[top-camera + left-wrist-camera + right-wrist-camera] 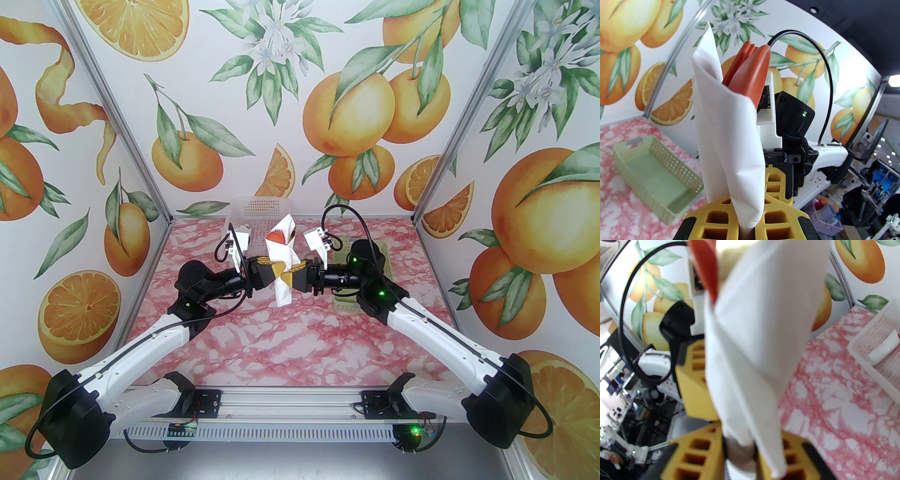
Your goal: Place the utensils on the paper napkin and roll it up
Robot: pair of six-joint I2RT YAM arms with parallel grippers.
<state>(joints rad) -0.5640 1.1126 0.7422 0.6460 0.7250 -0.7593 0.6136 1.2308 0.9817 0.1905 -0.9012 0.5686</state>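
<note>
Pink and white marbled table, walled on three sides with a print of oranges and leaves. Two white and black robot arms reach in from the near edge. The left arm and the right arm each rise, bend at the elbow and turn inward, so that their forearms lie nearly level and point at each other above the middle of the table.

A pale green basket sits on the table under the right forearm. A white basket stands at the far edge with a slim white roll lying inside it.

The two yellow-fingered grippers meet tip to tip in the air. The left gripper is clamped tight on the lower part of the paper napkin. The right gripper comes in from the opposite side; its fingers press against the same roll, closed onto it.

The napkin is rolled into a white cone, held upright clear of the table, its narrow tail hanging below the fingers and its wide mouth opening upward.

The utensils stand inside the cone, their red-orange ends poking out of the top.
</note>
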